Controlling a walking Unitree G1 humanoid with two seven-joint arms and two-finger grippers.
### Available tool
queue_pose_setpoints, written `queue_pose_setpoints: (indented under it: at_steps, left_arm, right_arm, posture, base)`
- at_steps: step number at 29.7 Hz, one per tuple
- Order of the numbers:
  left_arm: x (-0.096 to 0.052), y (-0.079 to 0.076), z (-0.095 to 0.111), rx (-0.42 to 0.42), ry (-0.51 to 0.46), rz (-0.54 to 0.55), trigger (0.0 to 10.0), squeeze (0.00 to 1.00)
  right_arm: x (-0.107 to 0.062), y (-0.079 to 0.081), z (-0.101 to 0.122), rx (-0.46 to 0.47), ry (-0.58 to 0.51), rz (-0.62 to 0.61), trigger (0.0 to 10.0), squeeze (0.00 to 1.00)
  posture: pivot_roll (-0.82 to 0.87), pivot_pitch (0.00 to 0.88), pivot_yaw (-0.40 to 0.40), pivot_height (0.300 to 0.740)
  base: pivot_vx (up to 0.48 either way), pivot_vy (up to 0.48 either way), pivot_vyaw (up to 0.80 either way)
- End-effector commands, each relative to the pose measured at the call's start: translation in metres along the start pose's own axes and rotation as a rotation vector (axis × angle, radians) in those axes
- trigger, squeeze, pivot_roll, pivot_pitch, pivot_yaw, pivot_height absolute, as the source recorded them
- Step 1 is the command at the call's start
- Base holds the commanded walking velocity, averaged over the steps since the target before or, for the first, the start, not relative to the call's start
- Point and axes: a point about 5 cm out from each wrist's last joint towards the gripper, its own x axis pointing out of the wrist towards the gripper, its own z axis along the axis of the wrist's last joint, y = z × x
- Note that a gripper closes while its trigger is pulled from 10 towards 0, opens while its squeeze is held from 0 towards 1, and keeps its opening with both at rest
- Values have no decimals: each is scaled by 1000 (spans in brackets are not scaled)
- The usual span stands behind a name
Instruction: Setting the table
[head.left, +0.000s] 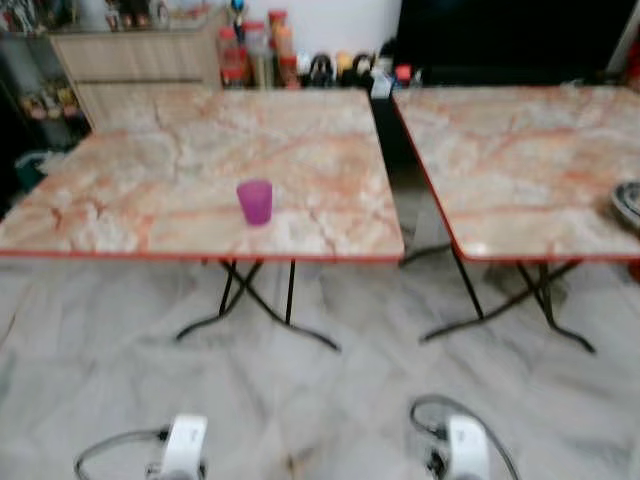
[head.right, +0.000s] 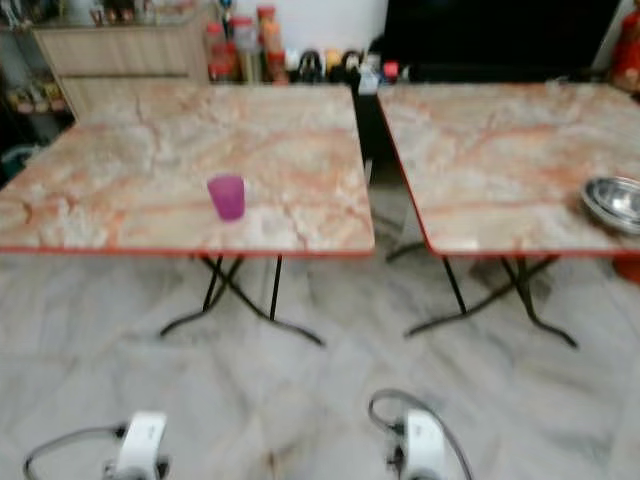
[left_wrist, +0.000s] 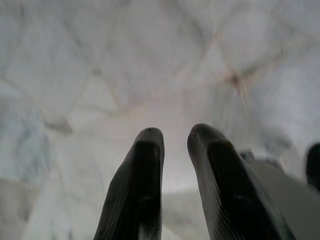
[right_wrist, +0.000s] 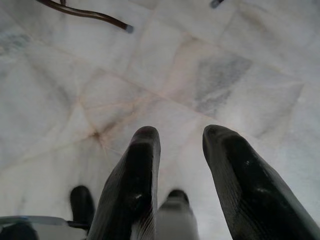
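Observation:
A purple cup (head.left: 255, 201) stands upright on the left folding table (head.left: 150, 160), close to its front edge. At the right edge of the right table (head.right: 480, 150) sits a metal bowl (head.right: 614, 201). Both arms hang low in front of me, well short of the tables: left arm (head.left: 185, 445), right arm (head.left: 466, 446). My left gripper (left_wrist: 175, 135) points down at the marble floor, its fingers a little apart and holding nothing. My right gripper (right_wrist: 181, 135) hangs the same way, open wider, with bare floor between the fingers.
A narrow gap (head.left: 395, 170) separates the two tables, each on black crossed legs (head.left: 245, 295). Bottles and jars (head.left: 270, 50) stand by the back wall beside a wooden cabinet (head.left: 140, 60). Pale marble floor (head.left: 320, 390) lies between me and the tables.

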Motion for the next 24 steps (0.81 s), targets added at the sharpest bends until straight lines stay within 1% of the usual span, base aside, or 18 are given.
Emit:
queue_pose_setpoints:
  at_steps: [1, 10, 21, 24]
  left_arm:
    - [1, -9, 2, 10, -1, -25, 10000, 0]
    - [1, -9, 4, 22, -4, -30, 10000, 0]
    - [1, -9, 5, 31, -7, -32, 10000, 0]
    - [1, -8, 5, 30, -13, -33, 10000, 0]
  right_arm:
    - [-1, -15, -3, 15, 10, -42, 10000, 0]
    - [-2, -18, -5, 36, 15, -61, 10000, 0]
    - [-2, -20, -6, 38, 19, -70, 10000, 0]
    - [-3, -21, -7, 46, 21, -75, 10000, 0]
  posture:
    - [9, 0, 15, 736]
    - [9, 0, 13, 736]
    - [8, 0, 14, 736]
    - [11, 0, 12, 736]
  base:
    - [412, 0, 0]
    - [415, 0, 0]
    - [415, 0, 0]
    - [0, 0, 0]
